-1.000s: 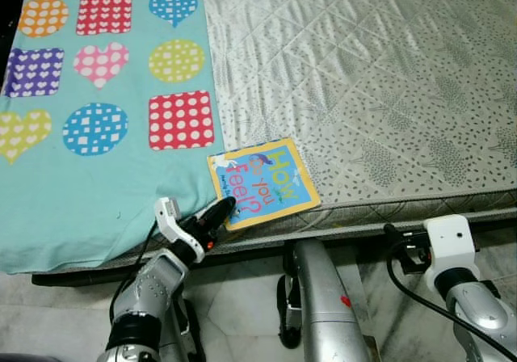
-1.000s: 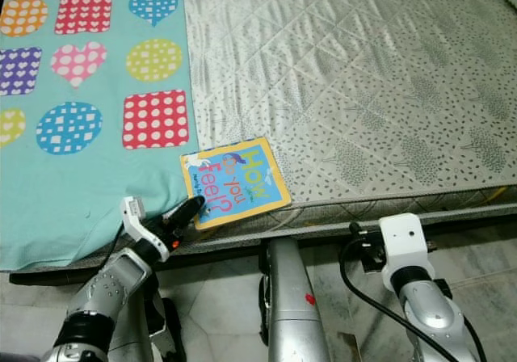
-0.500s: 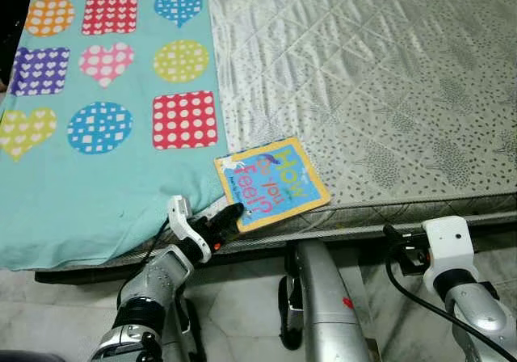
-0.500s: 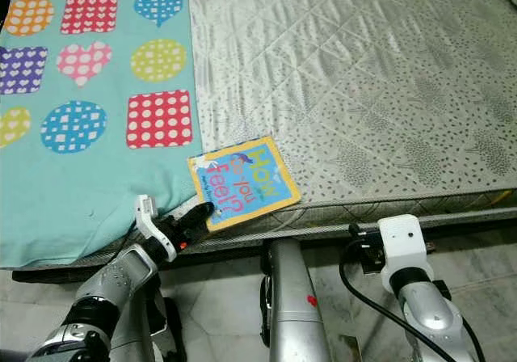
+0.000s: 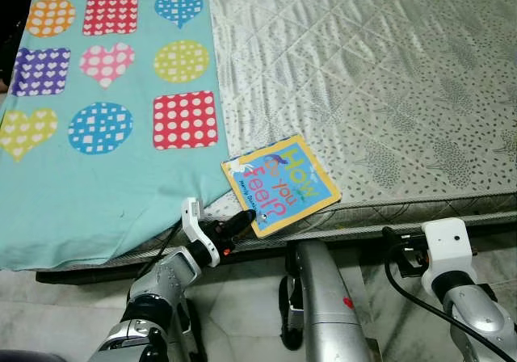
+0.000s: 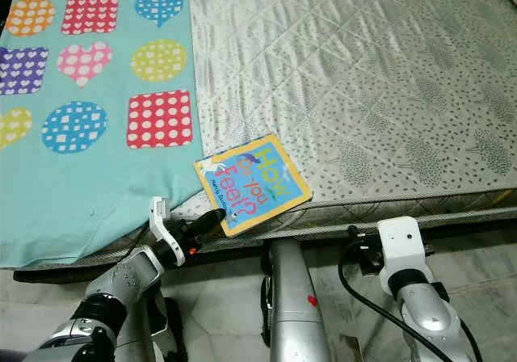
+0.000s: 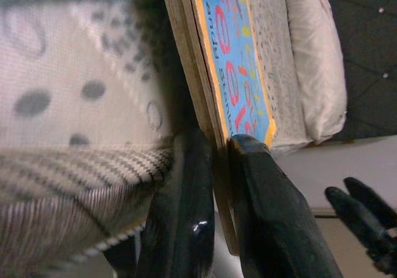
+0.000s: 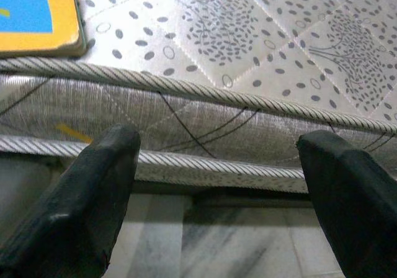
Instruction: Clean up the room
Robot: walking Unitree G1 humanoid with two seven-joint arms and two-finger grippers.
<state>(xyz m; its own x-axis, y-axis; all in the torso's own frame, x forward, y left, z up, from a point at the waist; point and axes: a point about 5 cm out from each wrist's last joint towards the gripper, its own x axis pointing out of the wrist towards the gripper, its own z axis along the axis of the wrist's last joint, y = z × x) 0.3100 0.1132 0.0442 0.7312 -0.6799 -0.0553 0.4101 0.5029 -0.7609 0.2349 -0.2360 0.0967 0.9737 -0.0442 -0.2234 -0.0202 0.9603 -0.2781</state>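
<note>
Left gripper (image 5: 245, 217) is pinching the near corner of the board book (image 5: 281, 185), its black fingers (image 7: 186, 210) closed on the thick layered cover. Beyond it, the book is lying flat at the mattress (image 5: 388, 79) edge, just beside the teal patterned blanket (image 5: 89, 119); wide quilted, speckled fabric is lying open past it. Its silver forearm is angling up from below. Right gripper (image 8: 217, 185) is hanging spread apart, facing the corded mattress side above marble floor (image 6: 218, 313).

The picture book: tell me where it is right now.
The picture book lies at the mattress front edge, beside the teal blanket, its near corner pinched in the left pincer.
</note>
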